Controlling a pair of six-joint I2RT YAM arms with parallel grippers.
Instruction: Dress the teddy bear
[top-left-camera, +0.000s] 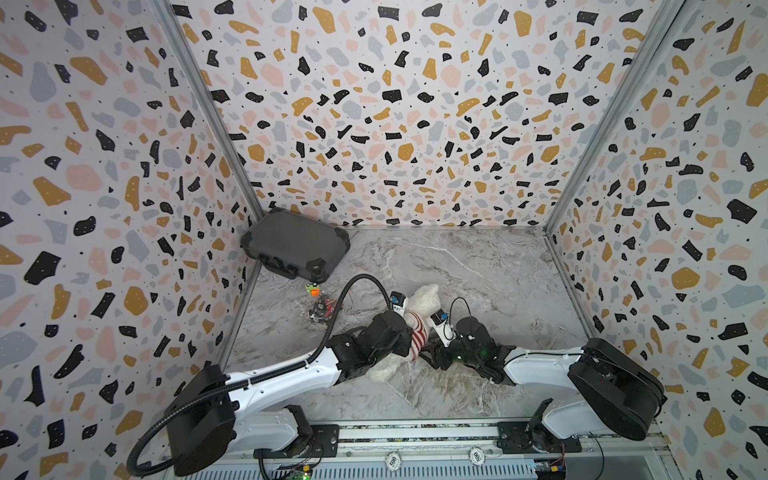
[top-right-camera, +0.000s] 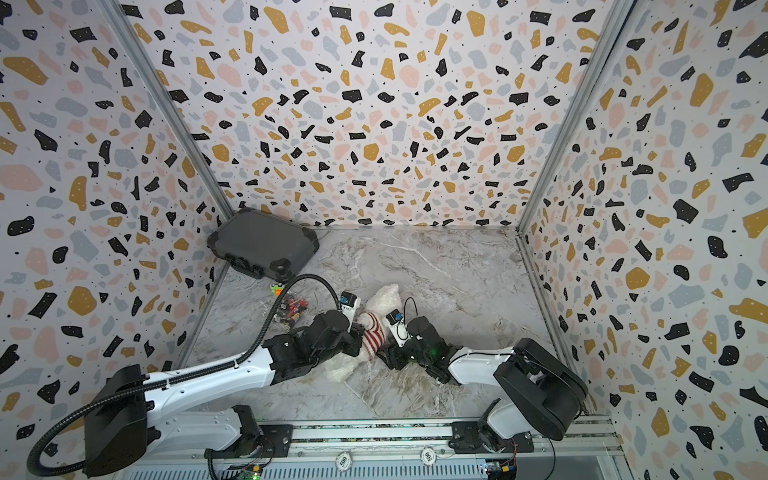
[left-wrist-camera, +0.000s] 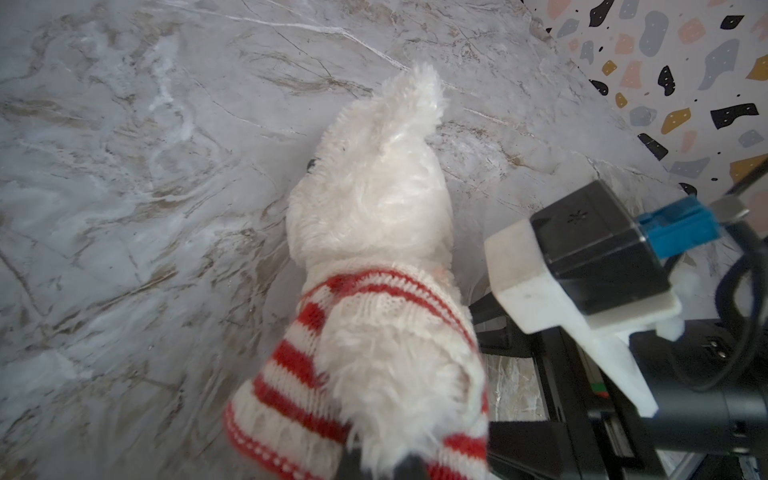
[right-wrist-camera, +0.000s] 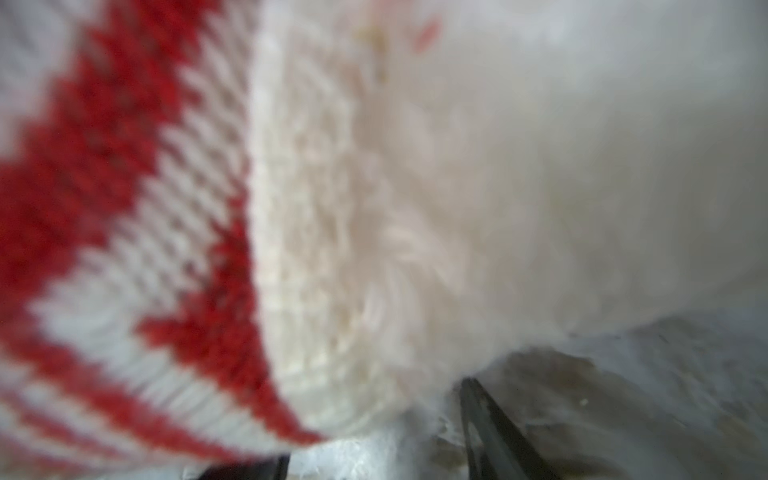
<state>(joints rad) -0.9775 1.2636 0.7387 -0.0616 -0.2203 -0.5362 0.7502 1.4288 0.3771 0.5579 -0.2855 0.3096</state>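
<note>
The teddy bear (top-left-camera: 422, 300) is laid near the middle of the marble surface (top-left-camera: 478, 266) in both top views, head toward 1 o'clock and legs toward 7 o'clock, and a red-and-white striped sweater (top-left-camera: 419, 337) is worn around its trunk. The left tool (left-wrist-camera: 380, 469) is closed at the sweater's lower edge from 9 o'clock, though whether knit or fur is pinched cannot be told. The right tool (right-wrist-camera: 374, 444) is set against the bear from 3 o'clock, its fingers (right-wrist-camera: 486, 419) spread open.
</note>
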